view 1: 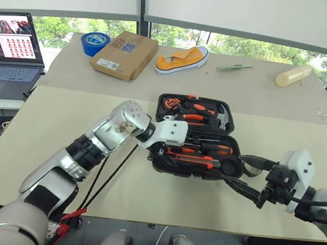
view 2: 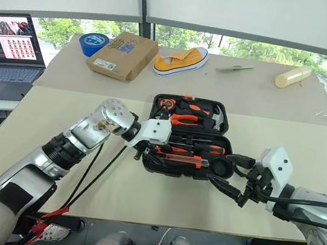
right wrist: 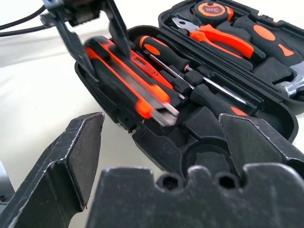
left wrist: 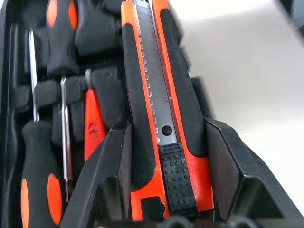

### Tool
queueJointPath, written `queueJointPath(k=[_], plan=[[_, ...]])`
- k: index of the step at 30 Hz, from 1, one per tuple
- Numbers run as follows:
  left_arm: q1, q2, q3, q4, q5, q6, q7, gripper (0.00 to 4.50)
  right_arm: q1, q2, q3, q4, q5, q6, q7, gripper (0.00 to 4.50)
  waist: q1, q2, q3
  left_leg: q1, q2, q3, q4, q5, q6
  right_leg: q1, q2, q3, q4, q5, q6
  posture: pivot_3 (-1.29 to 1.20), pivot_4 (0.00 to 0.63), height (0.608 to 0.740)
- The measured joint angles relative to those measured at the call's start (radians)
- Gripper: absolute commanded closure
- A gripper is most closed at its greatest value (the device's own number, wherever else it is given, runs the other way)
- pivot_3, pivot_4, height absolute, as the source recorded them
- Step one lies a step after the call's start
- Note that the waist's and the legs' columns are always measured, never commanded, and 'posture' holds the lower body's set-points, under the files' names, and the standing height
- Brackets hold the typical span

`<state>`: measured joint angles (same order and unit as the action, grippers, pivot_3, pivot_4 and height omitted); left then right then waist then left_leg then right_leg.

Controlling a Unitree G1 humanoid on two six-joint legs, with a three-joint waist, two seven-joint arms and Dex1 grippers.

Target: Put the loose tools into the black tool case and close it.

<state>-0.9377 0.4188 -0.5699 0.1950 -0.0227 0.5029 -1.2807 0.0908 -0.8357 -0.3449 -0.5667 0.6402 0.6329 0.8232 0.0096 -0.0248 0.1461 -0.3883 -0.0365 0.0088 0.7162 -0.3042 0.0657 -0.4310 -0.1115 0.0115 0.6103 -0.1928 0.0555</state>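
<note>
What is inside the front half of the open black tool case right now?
In the black tool case: two screwdrivers, a slim tester screwdriver, and the utility knife between the left gripper jaws. The round recess is in plain view beside the right gripper.

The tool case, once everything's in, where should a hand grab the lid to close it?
Judging by its pose, take the black tool case by the lid's far long edge, coming from the window side. The lid lies flat, hinged along the middle, so it should fold toward the robot. The left hand straddles the utility knife.
</note>
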Motion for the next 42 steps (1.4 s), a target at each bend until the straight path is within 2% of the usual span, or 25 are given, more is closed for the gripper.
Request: queueJointPath(k=[14,16,17,21,24,27,31,36,37,42], plan=[[-0.006,-0.032,-0.033,0.020,0.043,0.039,-0.028,2.77,-0.027,0.038,0.014,0.013,-0.022,-0.005,-0.048,0.00,0.003,0.000,0.000,0.000,0.000,0.000,0.000,0.000,0.000,0.000,-0.001,0.000,0.000,0.000,0.000,0.00,0.150,0.735],[-0.016,-0.049,-0.033,0.043,0.051,0.040,-0.024,1.76,-0.034,0.045,0.019,0.018,-0.029,-0.011,-0.053,0.00,0.005,0.000,0.000,0.000,-0.001,0.000,0.001,0.000,0.000,0.001,-0.001,0.000,0.000,0.000,0.000,0.00,0.150,0.735],[-0.022,-0.056,-0.033,0.054,0.056,0.039,-0.019,1.55,-0.035,0.047,0.020,0.018,-0.029,-0.012,-0.057,0.00,0.005,0.000,0.000,0.000,-0.001,0.000,0.001,0.000,0.000,0.001,-0.001,0.000,0.000,0.000,0.000,0.00,0.150,0.735],[-0.042,-0.071,-0.014,0.069,0.053,0.048,-0.017,0.06,-0.036,0.055,0.023,0.018,-0.029,-0.013,-0.061,0.00,0.003,0.000,0.000,0.000,0.000,0.000,0.000,0.000,0.000,0.001,-0.001,0.000,0.000,0.000,0.000,0.00,0.150,0.735],[-0.045,-0.070,0.038,0.040,0.002,0.095,-0.029,0.06,-0.035,0.056,0.023,0.018,-0.030,-0.013,-0.062,0.00,0.002,0.000,0.000,0.000,0.000,0.000,0.000,0.000,0.000,0.000,-0.001,0.000,0.000,0.000,0.000,0.00,0.150,0.735],[-0.053,-0.044,0.089,-0.005,-0.038,0.118,-0.041,0.85,-0.032,0.057,0.023,0.019,-0.030,-0.013,-0.062,0.00,0.002,0.000,0.000,0.001,0.000,0.000,0.000,0.000,0.000,0.000,0.000,0.000,0.000,0.000,0.000,0.00,0.150,0.735],[-0.033,0.004,0.082,0.011,-0.011,0.029,-0.034,2.33,-0.029,0.057,0.023,0.022,-0.030,-0.014,-0.060,0.00,0.002,0.000,0.000,0.001,0.000,0.000,0.000,0.000,0.000,0.001,-0.001,0.000,0.000,0.000,0.000,0.00,0.150,0.735],[0.007,-0.014,0.064,0.058,0.016,-0.041,-0.024,4.22,-0.037,0.057,0.029,0.029,-0.031,-0.014,-0.060,0.00,0.007,0.000,0.000,0.000,-0.001,0.000,0.001,0.000,0.000,0.001,-0.001,0.000,0.000,0.000,0.000,0.00,0.150,0.735],[0.007,-0.022,0.064,0.058,0.016,-0.044,-0.025,4.45,-0.039,0.057,0.031,0.029,-0.031,-0.014,-0.060,0.00,0.007,0.000,0.000,0.000,-0.001,0.000,0.001,0.000,0.000,0.001,-0.001,0.000,0.000,0.000,0.000,0.00,0.150,0.735],[0.008,-0.035,0.064,0.058,0.017,-0.055,-0.032,4.45,-0.038,0.056,0.041,0.032,-0.031,-0.014,-0.059,0.00,0.002,0.000,0.000,0.001,0.000,0.000,0.001,0.000,0.000,0.001,-0.001,0.000,0.000,0.000,0.000,0.00,0.150,0.735]])
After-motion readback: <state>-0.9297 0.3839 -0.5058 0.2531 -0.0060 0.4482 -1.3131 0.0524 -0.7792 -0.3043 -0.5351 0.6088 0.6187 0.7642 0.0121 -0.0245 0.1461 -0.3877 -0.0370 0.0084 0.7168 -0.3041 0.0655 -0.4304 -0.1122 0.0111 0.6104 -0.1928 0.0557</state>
